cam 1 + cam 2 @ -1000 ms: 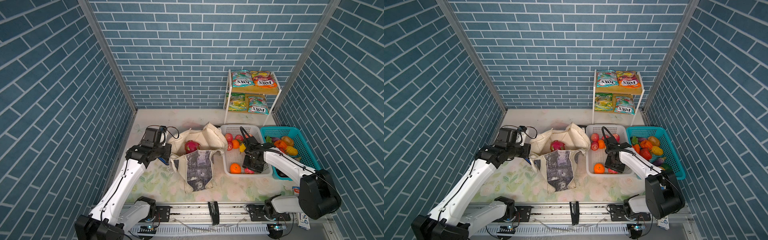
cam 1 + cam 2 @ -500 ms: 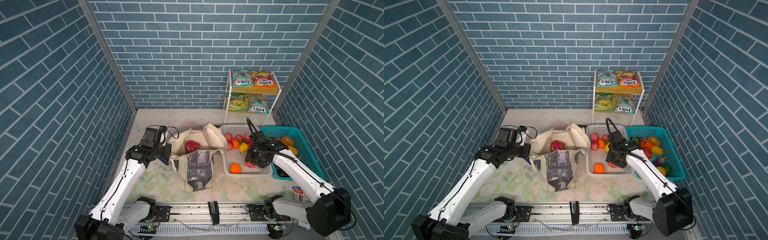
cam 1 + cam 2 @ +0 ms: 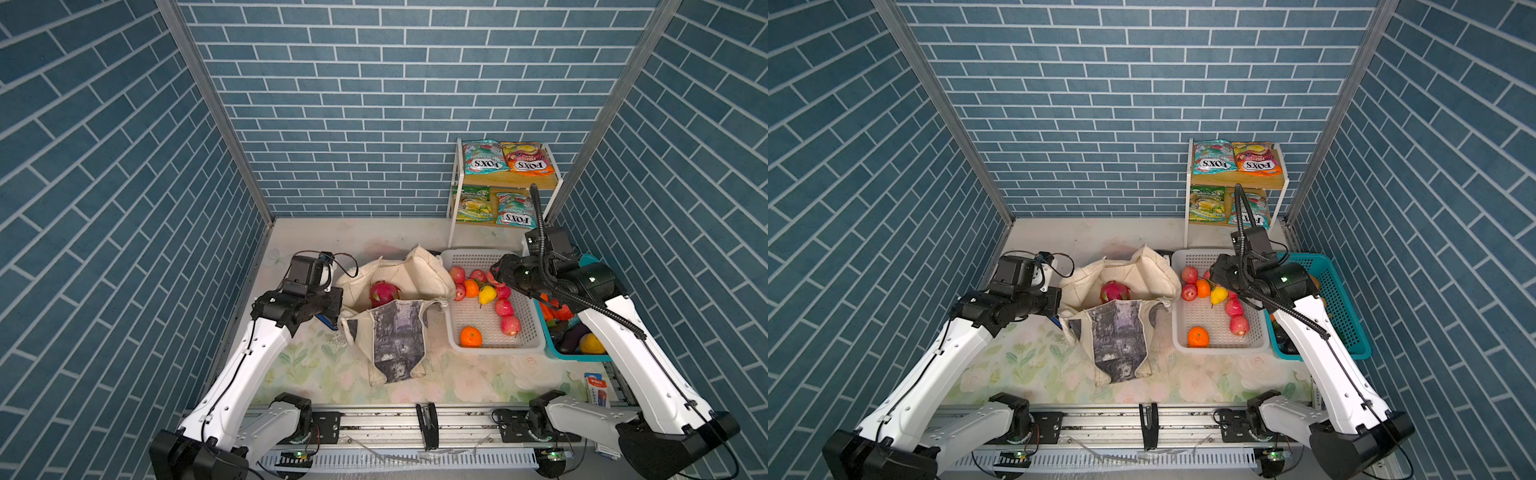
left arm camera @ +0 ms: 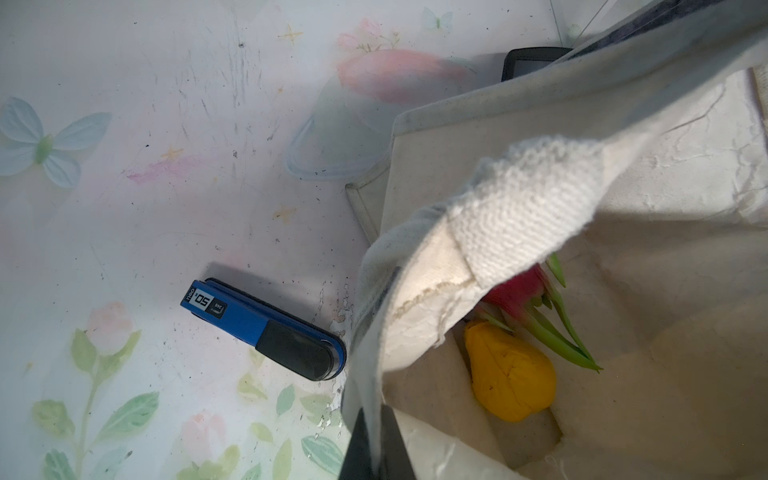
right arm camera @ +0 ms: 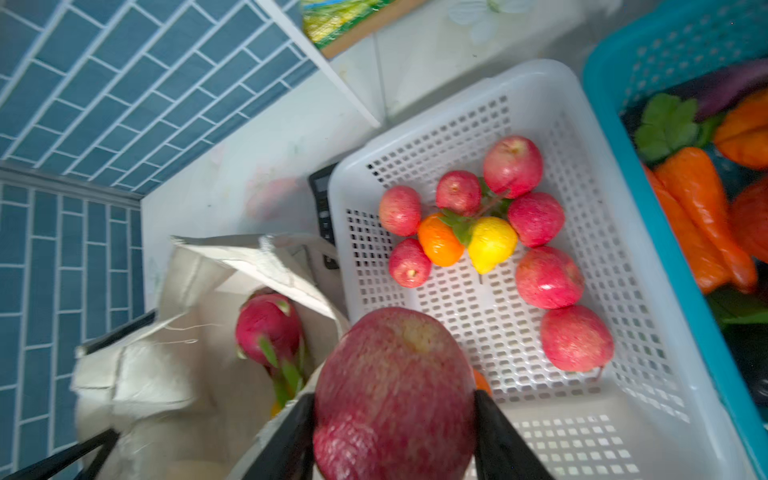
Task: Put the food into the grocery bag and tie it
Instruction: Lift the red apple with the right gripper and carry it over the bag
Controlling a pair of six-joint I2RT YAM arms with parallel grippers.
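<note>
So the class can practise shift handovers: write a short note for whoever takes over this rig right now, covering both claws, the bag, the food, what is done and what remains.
Left claw: shut on the rim of the bag, holding it open.
Right claw: shut on an apple, raised over the white basket.
Done: dragon fruit and yellow fruit are in the bag.
To do: drop this apple in, then the other fruit from the white basket, the vegetables from the teal basket and the four packets from the shelf; then tie the bag.
</note>
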